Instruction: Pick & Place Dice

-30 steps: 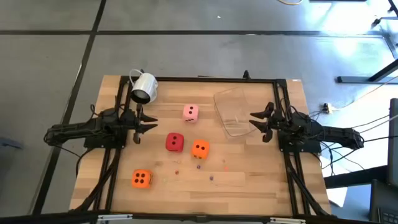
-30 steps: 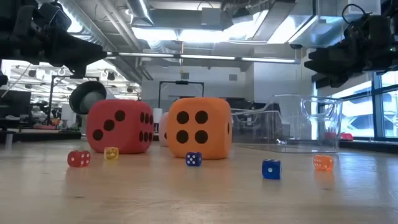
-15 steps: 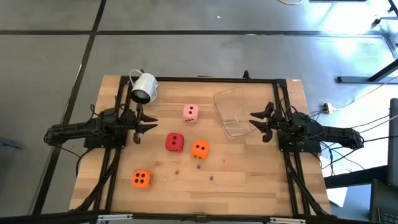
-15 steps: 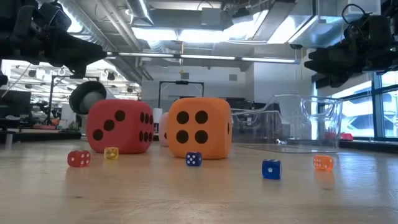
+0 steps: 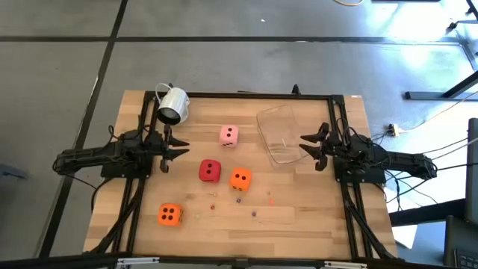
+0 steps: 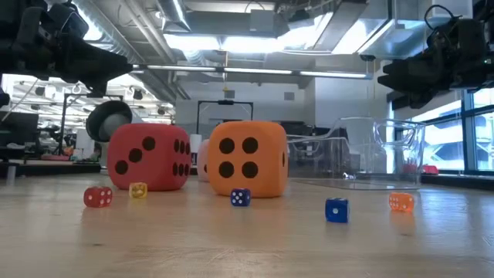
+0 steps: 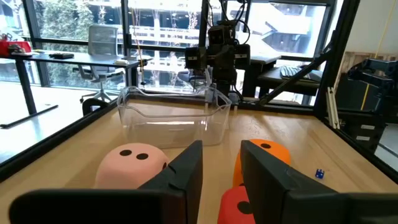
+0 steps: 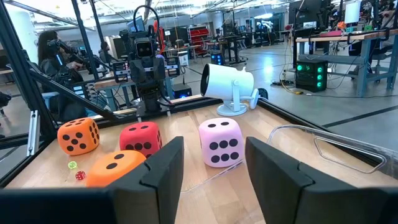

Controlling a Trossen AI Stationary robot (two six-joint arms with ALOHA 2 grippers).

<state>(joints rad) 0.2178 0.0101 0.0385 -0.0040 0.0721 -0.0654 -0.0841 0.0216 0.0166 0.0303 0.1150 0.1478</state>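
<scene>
Four large dice rest on the table: the pink die (image 5: 229,135) toward the far side, the red die (image 5: 210,170) and an orange die (image 5: 240,179) mid-table, a second orange die (image 5: 170,215) near the front left. In the low view the red die (image 6: 148,157) and orange die (image 6: 247,158) stand side by side. My left gripper (image 5: 179,148) hovers open at the table's left, left of the red die. My right gripper (image 5: 308,146) hovers open at the right, over the clear container's right edge. The right wrist view shows the pink die (image 8: 220,142).
A clear plastic container (image 5: 280,132) sits at the far right. A white lamp stands upright at the far left corner. Several tiny coloured dice (image 5: 239,199) are scattered near the front. A person (image 8: 51,47) sits beyond the table.
</scene>
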